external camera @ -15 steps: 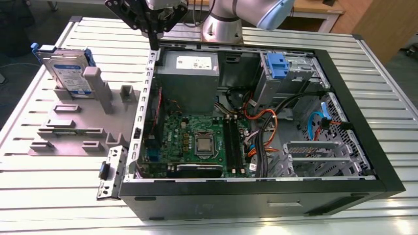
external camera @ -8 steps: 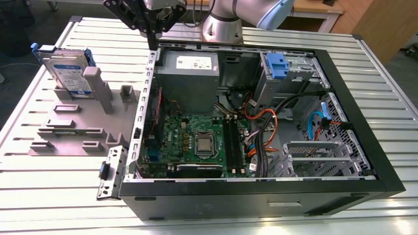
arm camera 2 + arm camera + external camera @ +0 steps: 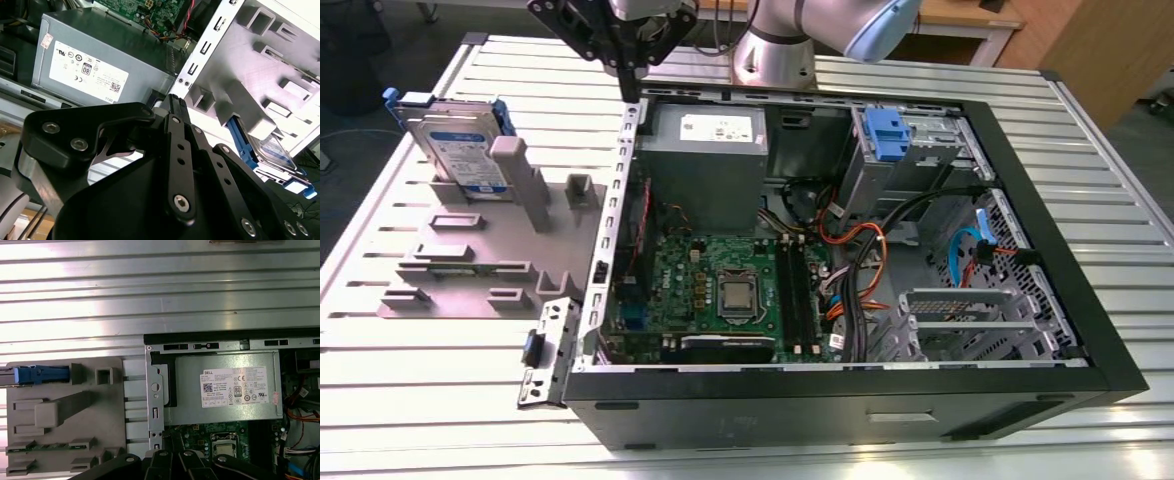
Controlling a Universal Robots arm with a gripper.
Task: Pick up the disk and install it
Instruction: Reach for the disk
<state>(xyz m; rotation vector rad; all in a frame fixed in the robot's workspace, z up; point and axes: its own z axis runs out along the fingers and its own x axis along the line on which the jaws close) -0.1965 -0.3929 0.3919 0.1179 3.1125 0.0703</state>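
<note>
Hand [image 3: 172,102]: the black linkage lies closest in both wrist views. Its fingers appear to be pressed together with nothing held between them, though the tips are seen at a steep angle. It is poised above the case's side wall, at the corner by the power supply.
Arm [image 3: 787,40]: a silver tube with a pale blue joint cap is seen behind the far edge of the case.
Power supply [image 3: 707,135]: a grey metal box with a white sticker is seated in the case's far corner, just beside the wall under the hand.
Case [image 3: 1107,350]: a black tower is laid on its side with its panel off. A green motherboard [image 3: 720,280] and bundled cables [image 3: 854,240] are exposed. A blue latch [image 3: 886,135] is mounted on the drive cage [image 3: 914,160].
Holder [image 3: 480,240]: a grey moulded block is laid just beside the case, on the exterior view's left.
Disk [image 3: 454,150]: it is stood on edge in a slot at the holder's far end, with its label facing outward and a blue frame around its edges. It is clear of the hand and not yet picked up.
Surface [image 3: 1067,110]: the case and the holder are carried on slatted metal.
</note>
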